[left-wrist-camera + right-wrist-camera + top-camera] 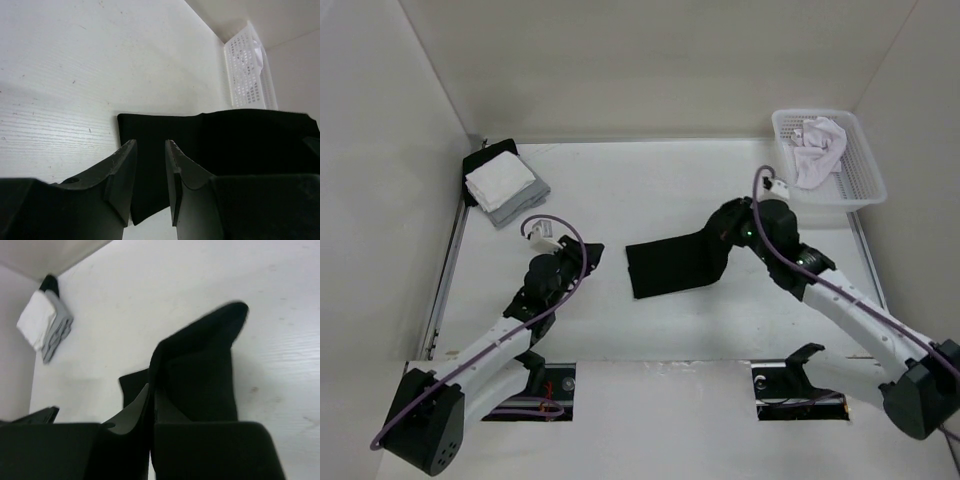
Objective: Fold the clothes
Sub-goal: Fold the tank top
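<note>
The black tank top point(665, 268) lies in the middle of the white surface point(650, 190), mostly flat. Its right-hand edge is raised off the surface, pinched in the right claw point(151, 402), whose jaws are closed on the fabric. The left claw point(150, 172) sits just left of the garment with its jaws apart and nothing between them. In the upper right of the overhead view a white basket point(866, 176) holds a white garment point(817, 148). A stack of folded cloths point(503, 182) sits at upper left.
</note>
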`<action>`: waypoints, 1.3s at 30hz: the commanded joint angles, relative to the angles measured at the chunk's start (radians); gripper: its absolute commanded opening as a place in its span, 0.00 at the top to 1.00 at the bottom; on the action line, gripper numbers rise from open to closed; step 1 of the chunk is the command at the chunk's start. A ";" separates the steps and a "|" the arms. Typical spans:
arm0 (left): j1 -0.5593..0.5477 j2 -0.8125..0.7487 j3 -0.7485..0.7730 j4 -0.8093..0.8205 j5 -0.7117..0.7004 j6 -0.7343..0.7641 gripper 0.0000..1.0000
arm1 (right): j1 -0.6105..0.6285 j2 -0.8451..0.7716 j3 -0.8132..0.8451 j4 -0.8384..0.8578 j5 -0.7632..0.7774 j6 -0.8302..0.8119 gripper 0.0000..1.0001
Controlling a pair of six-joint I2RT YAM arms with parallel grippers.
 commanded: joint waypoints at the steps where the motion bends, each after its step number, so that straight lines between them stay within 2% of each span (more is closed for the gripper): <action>1: 0.007 -0.049 0.032 0.068 0.019 -0.011 0.72 | 0.137 0.112 0.132 -0.133 0.132 -0.092 0.98; 8: 0.053 -0.162 0.021 -0.016 0.033 -0.011 0.71 | 0.392 0.456 0.376 -0.225 0.210 -0.095 0.93; 9: 0.062 -0.174 0.019 -0.027 0.040 -0.013 0.71 | 0.416 0.505 0.404 -0.240 0.213 -0.089 0.90; 12: 0.093 -0.207 0.018 -0.050 0.060 -0.014 0.71 | 0.491 0.629 0.468 -0.245 0.213 -0.058 0.67; 13: 0.104 -0.216 0.018 -0.058 0.066 -0.016 0.71 | 0.513 0.649 0.484 -0.239 0.207 -0.054 0.63; 16: 0.122 -0.233 0.029 -0.072 0.072 -0.019 0.71 | 0.562 0.642 0.496 -0.204 0.176 -0.047 0.62; 19: 0.118 -0.210 0.042 -0.059 0.068 -0.022 0.71 | 0.559 0.544 0.429 -0.167 0.176 -0.043 0.64; 21: 0.096 -0.166 0.056 -0.038 0.062 -0.026 0.71 | 0.513 0.475 0.354 -0.129 0.176 -0.043 0.65; 22: 0.078 -0.138 0.061 -0.014 0.059 -0.029 0.71 | 0.493 0.459 0.328 -0.113 0.170 -0.040 0.68; 26: -0.020 0.014 0.087 0.106 0.014 -0.033 0.71 | 0.414 0.473 0.237 -0.011 0.074 -0.035 0.94; 27: -0.046 0.063 0.098 0.132 0.002 -0.030 0.71 | 0.409 0.493 0.223 0.035 0.037 -0.037 0.96; 33: -0.114 0.293 0.138 0.270 -0.001 -0.043 0.76 | 0.401 0.634 0.139 0.348 -0.090 0.020 0.98; 39: -0.140 0.502 0.214 0.361 0.040 -0.053 0.82 | 0.406 0.712 0.039 0.531 -0.110 0.100 0.99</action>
